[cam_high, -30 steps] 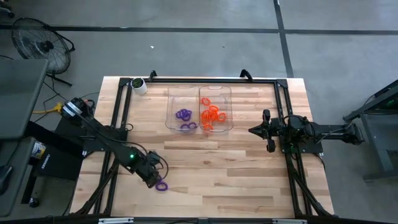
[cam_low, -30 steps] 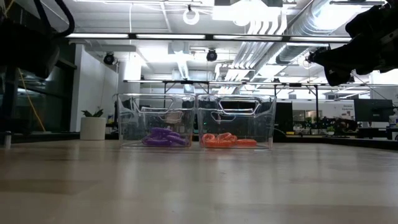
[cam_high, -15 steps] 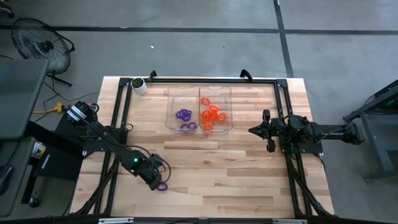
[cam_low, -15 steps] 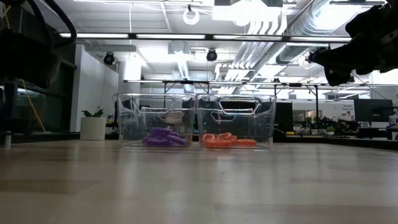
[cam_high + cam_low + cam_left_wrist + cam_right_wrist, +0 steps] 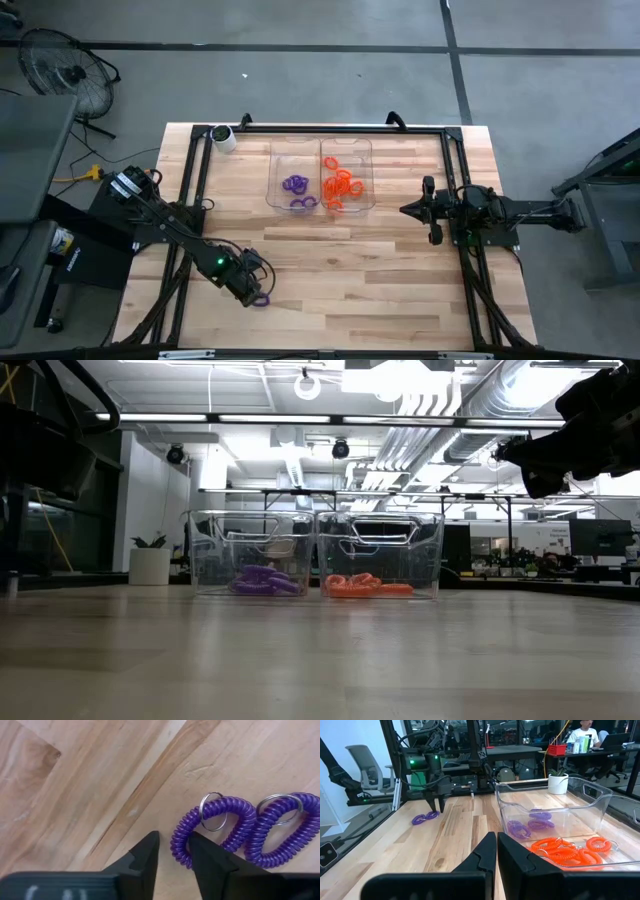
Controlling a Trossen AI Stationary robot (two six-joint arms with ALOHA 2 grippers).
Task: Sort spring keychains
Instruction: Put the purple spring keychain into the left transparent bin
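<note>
A: How is the light looking?

B: Ceiling strips [image 5: 330,418] are glaring hard in the low view, washing out the pipes around them. The near table [image 5: 320,670] is blurring into a soft tan band.

A: And from above?

B: Even indoor light is falling there, with only faint shadows lying under the arms.

A: The wrist pictures?

B: The left one is showing crisp wood grain [image 5: 75,795]; its dark fingers [image 5: 142,862] are sitting slightly soft.
</note>
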